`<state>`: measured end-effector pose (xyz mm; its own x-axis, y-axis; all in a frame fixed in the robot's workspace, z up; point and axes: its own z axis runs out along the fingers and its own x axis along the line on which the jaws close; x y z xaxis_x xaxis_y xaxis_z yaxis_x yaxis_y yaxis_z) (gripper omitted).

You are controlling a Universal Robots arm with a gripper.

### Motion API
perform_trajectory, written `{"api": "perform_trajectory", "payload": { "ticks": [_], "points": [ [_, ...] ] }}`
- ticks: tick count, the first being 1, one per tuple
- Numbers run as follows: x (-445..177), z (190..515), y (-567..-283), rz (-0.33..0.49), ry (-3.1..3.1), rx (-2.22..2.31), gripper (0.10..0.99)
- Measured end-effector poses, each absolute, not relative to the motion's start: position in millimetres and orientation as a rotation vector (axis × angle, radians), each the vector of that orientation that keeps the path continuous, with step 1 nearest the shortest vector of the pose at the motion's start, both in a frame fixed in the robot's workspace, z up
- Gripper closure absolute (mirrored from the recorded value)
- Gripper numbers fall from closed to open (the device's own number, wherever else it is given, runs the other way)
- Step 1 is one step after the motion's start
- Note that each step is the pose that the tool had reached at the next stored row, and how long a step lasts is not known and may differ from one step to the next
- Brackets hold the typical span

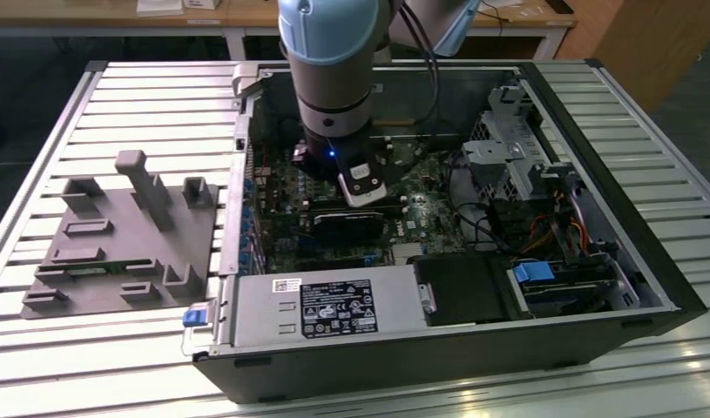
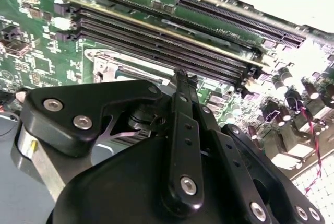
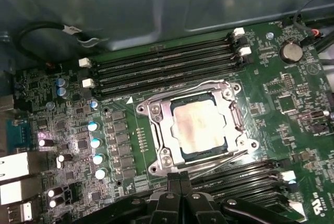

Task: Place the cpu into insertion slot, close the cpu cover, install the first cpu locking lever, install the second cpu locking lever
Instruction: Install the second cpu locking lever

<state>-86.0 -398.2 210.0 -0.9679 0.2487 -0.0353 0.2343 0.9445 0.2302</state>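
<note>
Around the insertion slot (image 3: 180,100), biggest first: slatted table (image 1: 122,96), w/ open PC case (image 1: 448,366) lying on it in the exterior view. Arm (image 1: 331,70) reaching down into the case, right above the slot area. Grey power supply (image 1: 320,309) well apart from the slot, at the case's near wall. Grey fixture (image 1: 111,235) outside the case, far off on the exterior view's left.

Green motherboard (image 3: 292,93) carrying the slot. Long black memory slots (image 3: 162,65) just beside the slot, running parallel to one of its edges, w/ more of them on the opp. side.

Gripper (image 3: 179,182) near the slot's edge on that opp. side, fingers (image 2: 180,85) pressed together, nothing seen between them. Cannot tell if tips touch anything.

Cpu cover (image 3: 159,130) down flat over the slot, framing it on all sides. Cpu (image 3: 198,125) seated inside the slot, silvery top facing up thru the cover's window. Square, so no long axis; edges parallel to the slot's edges.

First lever (image 3: 209,84): thin wire rod lying along the slot's edge next to the memory slots. Second lever (image 3: 214,164): same sort of rod along the slot's edge nearest the gripper, long axis roughly parallel to that edge. Latched or not: cannot tell.
</note>
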Motion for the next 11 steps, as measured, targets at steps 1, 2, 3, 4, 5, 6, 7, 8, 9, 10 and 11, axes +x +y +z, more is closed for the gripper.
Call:
{"api": "perform_trajectory", "payload": {
  "ticks": [1, 2, 3, 4, 5, 6, 7, 8, 9, 10, 11],
  "points": [
    [-86.7, 209.3, -399.2, 0.352, 3.035, 0.378, 0.984],
    [-87.5, 208.8, -400.0, 0.359, 3.034, 0.378, 0.984],
    [-88.4, 208.1, -400.5, 0.367, 3.034, 0.378, 0.984],
    [-89.5, 207.3, -400.7, 0.377, 3.033, 0.379, 0.984],
    [-90.4, 206.6, -400.8, 0.387, 3.032, 0.379, 0.984],
    [-91.5, 205.9, -400.9, 0.396, 3.031, 0.379, 0.984],
    [-92.5, 205.1, -401.1, 0.405, 3.031, 0.379, 0.984],
    [-93.3, 204.2, -401.2, 0.413, 3.030, 0.379, 0.984],
    [-94.0, 203.1, -401.2, 0.419, 3.029, 0.379, 0.984],
    [-94.3, 202.1, -401.2, 0.425, 3.029, 0.379, 0.984],
    [-94.5, 201.1, -401.2, 0.433, 3.028, 0.380, 0.984]
  ]
}}
